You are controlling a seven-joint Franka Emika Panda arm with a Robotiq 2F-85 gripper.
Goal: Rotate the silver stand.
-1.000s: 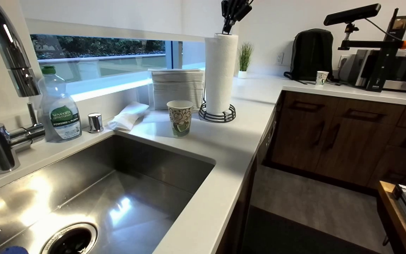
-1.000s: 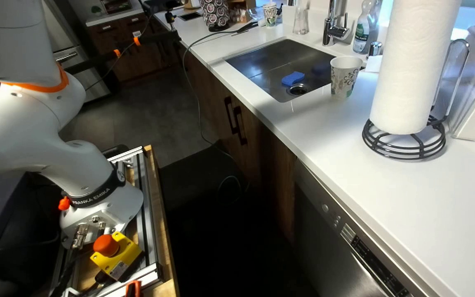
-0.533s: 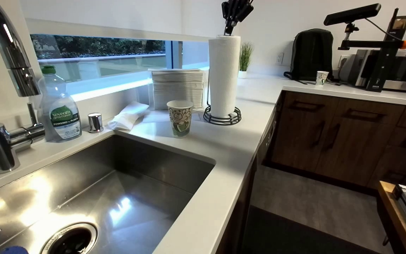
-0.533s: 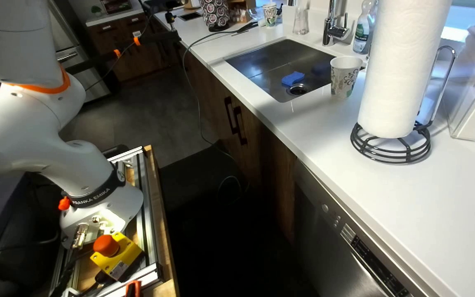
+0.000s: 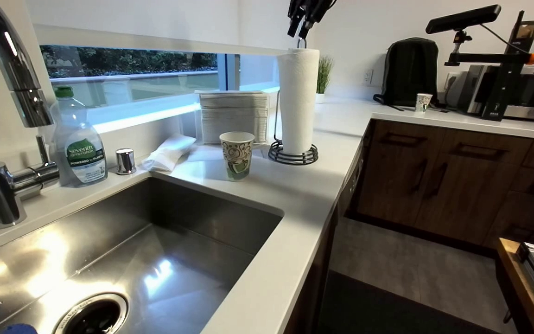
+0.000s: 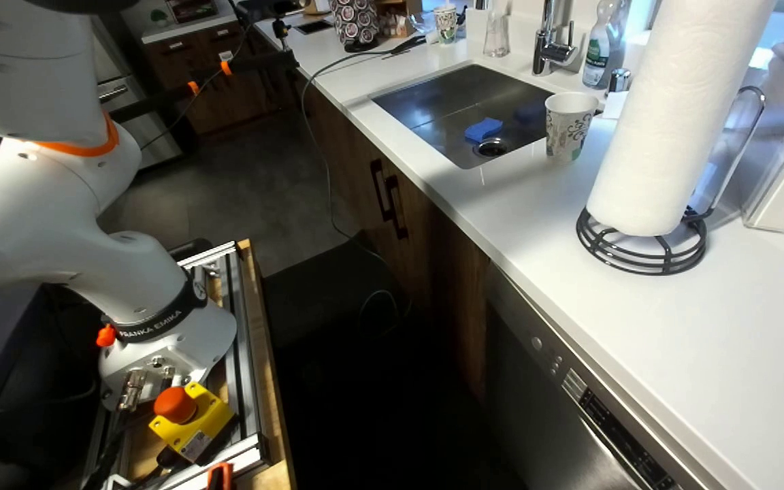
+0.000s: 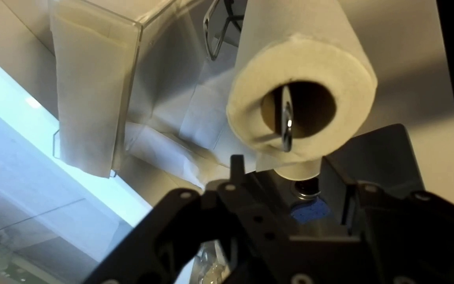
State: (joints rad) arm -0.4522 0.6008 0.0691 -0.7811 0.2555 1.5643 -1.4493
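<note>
The stand is a wire paper-towel holder with a dark ringed base (image 5: 293, 157); the base also shows in an exterior view (image 6: 640, 262). A silver loop (image 7: 287, 118) tops its centre rod, and a side arm (image 6: 739, 153) rises beside it. A white paper-towel roll (image 5: 298, 102) surrounds the rod; in an exterior view (image 6: 681, 116) it leans at the top. My gripper (image 5: 297, 35) is just above the loop. In the wrist view its fingers (image 7: 284, 175) are apart with nothing between the tips; the loop shows just beyond them.
A paper cup (image 5: 237, 155) stands between stand and sink (image 5: 220, 199). A clear box of napkins (image 5: 233, 118) is close behind the stand, with a soap bottle (image 5: 81, 144) by the faucet. The counter's front edge (image 5: 341, 185) runs near the stand.
The stand has shifted slightly towards the counter's front edge. The roll now leans more at the top in an exterior view. My gripper, closed at the loop before, has opened and let it go.
</note>
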